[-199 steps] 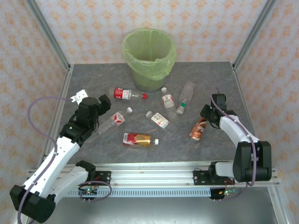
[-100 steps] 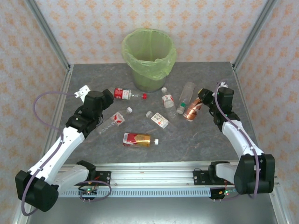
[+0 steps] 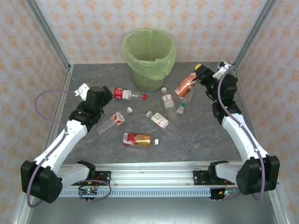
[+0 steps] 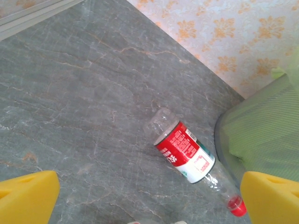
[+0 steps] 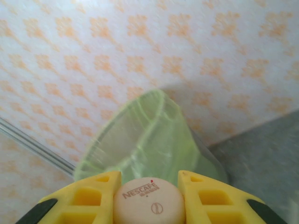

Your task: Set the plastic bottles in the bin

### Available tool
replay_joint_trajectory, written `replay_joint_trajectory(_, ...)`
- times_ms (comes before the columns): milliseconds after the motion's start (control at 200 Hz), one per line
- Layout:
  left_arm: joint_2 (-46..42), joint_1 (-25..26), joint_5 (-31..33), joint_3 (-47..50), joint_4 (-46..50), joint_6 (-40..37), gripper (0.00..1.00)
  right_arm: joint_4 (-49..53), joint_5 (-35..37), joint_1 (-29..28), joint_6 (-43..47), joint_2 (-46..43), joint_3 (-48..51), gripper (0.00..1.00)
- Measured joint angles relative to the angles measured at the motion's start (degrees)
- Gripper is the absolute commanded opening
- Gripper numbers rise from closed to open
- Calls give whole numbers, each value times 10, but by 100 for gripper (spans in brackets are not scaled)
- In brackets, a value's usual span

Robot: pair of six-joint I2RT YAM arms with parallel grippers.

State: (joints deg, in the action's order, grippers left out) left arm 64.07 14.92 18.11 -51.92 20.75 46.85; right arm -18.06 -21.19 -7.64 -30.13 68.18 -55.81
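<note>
Right gripper: clamped on a coppery bottle, held up off the table to the right of the bin.
Held bottle, overhead view: tilted, its far end angled toward the bin's side, not over the rim.
Held bottle, right wrist view: a round cream end printed "NESCAFE" sat tight between the two yellow fingers; the print could not be read from overhead.
Bin, right wrist view: green-lined mouth straight ahead and above the fingers, patterned wall behind it.
Left gripper: jaws wide apart, nothing between them, well above the left of the table.
Left wrist view: yellow fingers at both bottom corners; the red-capped bottle lay on its side on the table beyond them.
Red-capped bottle, overhead view: lay just right of the left gripper, cap close to the foot of the bin; touching or not, I could not tell.
Bin, left wrist view: only the green wall showed, at the right edge.
On the table, overhead view: clear bottle with a red label, red-and-gold bottle, two white-labelled bottles, green-capped bottle partly under the held one.
</note>
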Motion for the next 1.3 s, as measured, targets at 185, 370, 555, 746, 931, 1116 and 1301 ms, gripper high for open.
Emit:
replay_joint_trajectory(185, 28, -4, 2, -10, -1, 14, 100, -40, 31, -2, -49, 68, -73, 0)
replay_joint_trajectory(370, 47, -4, 2, -26, -7, 29, 100, -55, 38, -4, -78, 147, -171, 0)
replay_joint_trajectory(555, 65, -4, -14, -26, -25, 29, 100, -77, 52, -23, -86, 226, -298, 0)
replay_joint_trajectory(746, 85, -4, -70, -26, -63, -9, 100, -80, 66, -61, -56, 347, -456, 0)
replay_joint_trajectory(931, 103, -4, -94, -26, -74, -30, 100, -39, 60, -83, 9, 465, -597, 0)
replay_joint_trajectory(1116, 103, -4, -101, -26, -74, -43, 100, 25, 40, -85, 79, 538, -681, 0)
replay_joint_trajectory(1301, 103, -6, -102, -26, -74, -50, 100, 94, -5, -88, 175, 575, -720, 0)
